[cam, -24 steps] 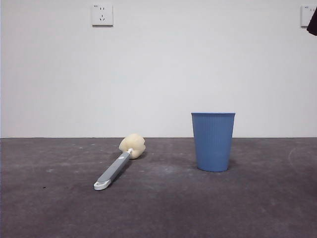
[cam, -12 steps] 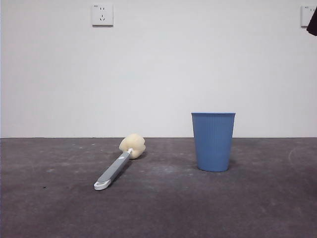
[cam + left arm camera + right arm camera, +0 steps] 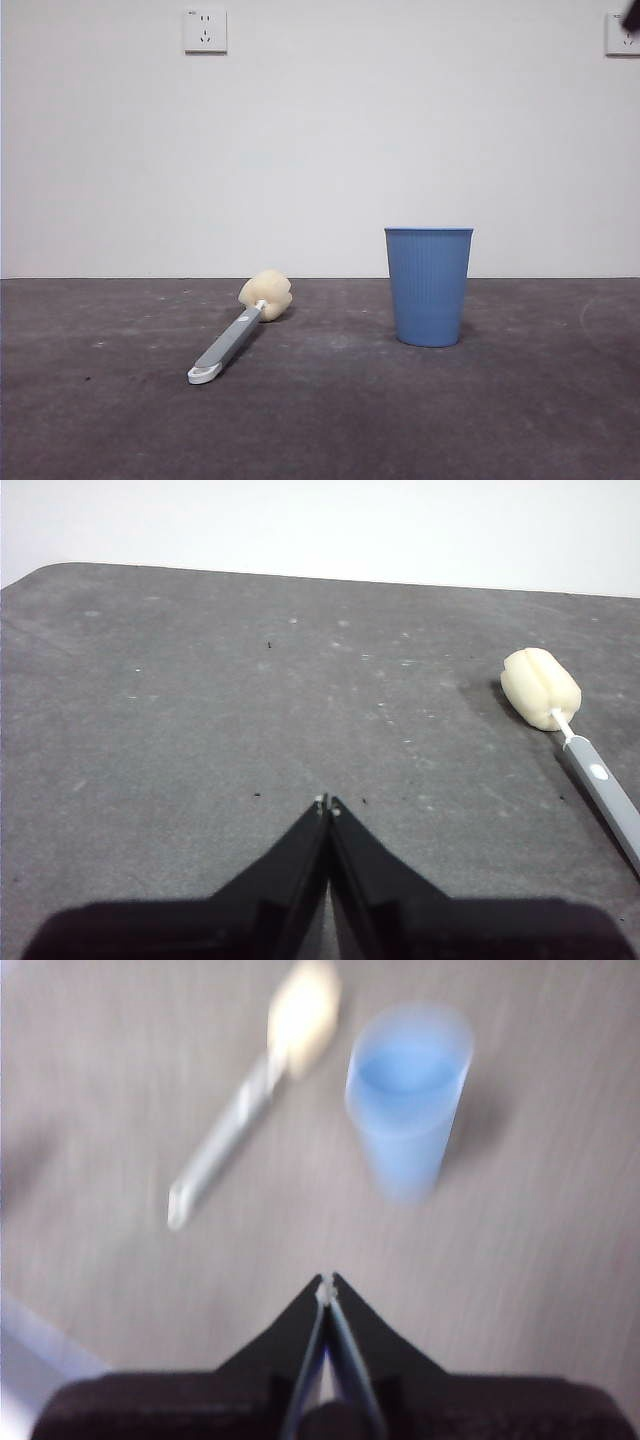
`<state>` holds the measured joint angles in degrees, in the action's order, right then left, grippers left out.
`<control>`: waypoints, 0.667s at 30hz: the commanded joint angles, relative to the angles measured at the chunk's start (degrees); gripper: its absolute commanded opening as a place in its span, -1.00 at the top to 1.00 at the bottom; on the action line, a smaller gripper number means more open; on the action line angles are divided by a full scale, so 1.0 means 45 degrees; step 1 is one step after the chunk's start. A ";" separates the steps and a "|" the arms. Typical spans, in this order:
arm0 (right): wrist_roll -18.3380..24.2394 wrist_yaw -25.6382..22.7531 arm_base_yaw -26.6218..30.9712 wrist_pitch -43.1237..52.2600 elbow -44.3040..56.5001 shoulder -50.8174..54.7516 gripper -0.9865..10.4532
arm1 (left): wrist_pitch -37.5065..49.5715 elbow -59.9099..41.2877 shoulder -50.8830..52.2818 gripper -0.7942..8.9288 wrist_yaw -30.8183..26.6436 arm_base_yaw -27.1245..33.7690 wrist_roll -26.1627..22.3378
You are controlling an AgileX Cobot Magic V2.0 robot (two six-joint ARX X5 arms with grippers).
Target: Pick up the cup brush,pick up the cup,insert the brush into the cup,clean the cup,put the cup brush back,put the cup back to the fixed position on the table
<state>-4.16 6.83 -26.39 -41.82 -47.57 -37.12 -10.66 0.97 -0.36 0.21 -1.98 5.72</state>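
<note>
Front view: cup brush (image 3: 240,331) lies flat on the table (image 3: 320,420), cream sponge head toward the wall, grey handle running toward the camera, white tip nearest. Blue ribbed cup (image 3: 429,286) stands upright on the table, well apart from the brush, on its sponge-head side. White wall behind carries a socket (image 3: 205,30). One of my arms shows only as a dark tip at a top corner; which arm, I cannot tell.

Left wrist view: my left gripper (image 3: 327,805) hangs over bare table, jaws pressed together tip to tip, nothing between them. Sponge head (image 3: 540,688) and part of the grey handle lie off to one side, clear of the jaws.

Right wrist view: picture is blurred. My right gripper (image 3: 327,1286) sits high above the table, jaws closed to a thin seam, holding nothing. Both the brush (image 3: 250,1090) and the upright cup (image 3: 408,1095) lie beyond it, side by side, not touching.
</note>
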 commanded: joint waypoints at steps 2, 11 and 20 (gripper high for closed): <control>0.0933 0.1443 0.2035 0.2866 0.1384 0.1069 0.83 | 0.0024 -0.0170 0.0010 0.84 0.0005 0.0034 0.0107; 0.1384 0.1452 0.5153 0.5513 0.5221 0.4255 0.83 | 0.0024 -0.0170 0.0010 0.84 -0.0010 0.0034 0.0107; 0.0928 0.1404 0.6057 0.6717 0.8505 0.7062 0.83 | 0.0024 -0.0170 0.0010 0.84 -0.0010 0.0034 0.0107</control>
<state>1.17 13.30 0.67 -11.92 -10.98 -6.20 -10.66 0.97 -0.36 0.21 -1.98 6.04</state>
